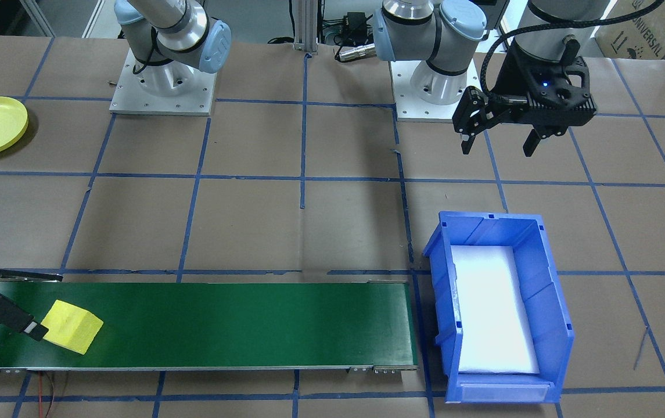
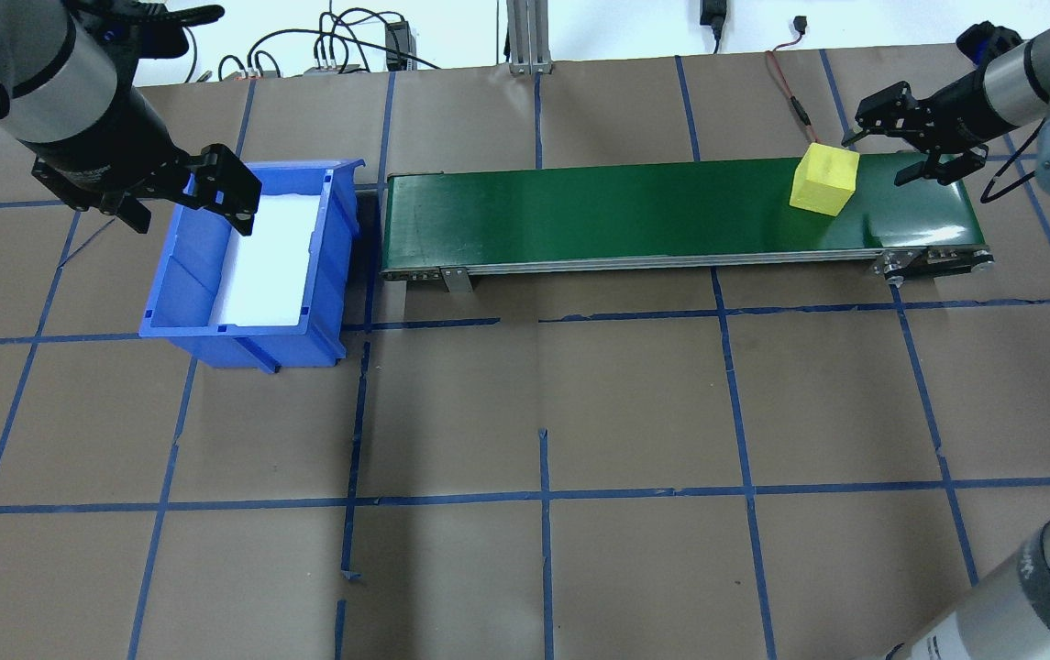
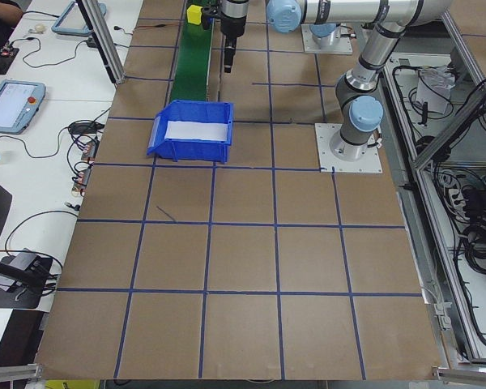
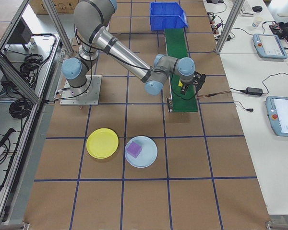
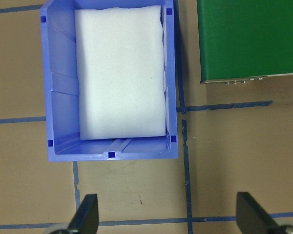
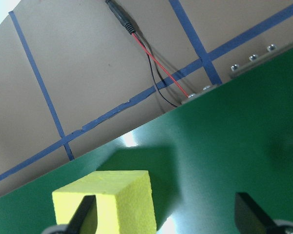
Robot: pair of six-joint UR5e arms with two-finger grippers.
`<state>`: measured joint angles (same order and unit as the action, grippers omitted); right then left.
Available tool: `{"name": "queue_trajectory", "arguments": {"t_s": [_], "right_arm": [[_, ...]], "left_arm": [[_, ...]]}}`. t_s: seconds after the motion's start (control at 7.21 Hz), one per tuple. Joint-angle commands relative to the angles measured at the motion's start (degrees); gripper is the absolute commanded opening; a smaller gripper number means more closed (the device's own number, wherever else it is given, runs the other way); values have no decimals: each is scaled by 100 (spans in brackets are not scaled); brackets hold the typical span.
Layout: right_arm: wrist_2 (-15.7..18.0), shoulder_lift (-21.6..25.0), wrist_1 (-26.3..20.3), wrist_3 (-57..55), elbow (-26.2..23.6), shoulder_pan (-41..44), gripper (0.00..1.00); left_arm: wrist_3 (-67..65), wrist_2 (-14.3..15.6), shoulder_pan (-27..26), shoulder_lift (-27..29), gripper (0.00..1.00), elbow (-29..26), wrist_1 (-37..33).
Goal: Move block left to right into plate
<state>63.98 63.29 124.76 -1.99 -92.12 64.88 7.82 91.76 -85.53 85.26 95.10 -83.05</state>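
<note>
Step in hand: the right gripper (image 2: 914,147) is lining up on the yellow block (image 2: 823,179), which sits on the green conveyor belt (image 2: 635,206) at the upper right of the overhead view.
Doing it well: my judgement is that the claw should centre on the block so one finger passes each side, come down squarely onto flat opposite faces, and only then close; in the wrist view the block lies at the lower left, behind one finger (image 6: 83,217) and not between the two.
Right claw: spread wide, holding nothing; whether a finger touches the block I cannot tell.
Left claw: the left gripper (image 1: 498,136) is spread, empty, above the table near the blue bin (image 1: 498,307).
Plate: the yellow plate (image 4: 102,143) lies on the table at lower left of the right-side view, well apart from the belt.
</note>
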Motion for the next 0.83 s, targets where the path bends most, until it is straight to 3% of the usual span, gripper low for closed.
{"name": "queue_trajectory", "arguments": {"t_s": [0.0, 0.42, 0.55, 0.69], "right_arm": [[-8, -36, 22, -4, 1, 68, 100], [88, -238, 118, 66, -69, 69, 100], [515, -265, 136, 75, -69, 60, 77], [1189, -230, 154, 136, -69, 60, 40]], "left_arm": [[0, 0, -8, -10, 100, 0, 0], [0, 0, -8, -10, 100, 9, 0], [9, 0, -8, -18, 100, 9, -9], [0, -9, -8, -19, 100, 9, 0]]}}
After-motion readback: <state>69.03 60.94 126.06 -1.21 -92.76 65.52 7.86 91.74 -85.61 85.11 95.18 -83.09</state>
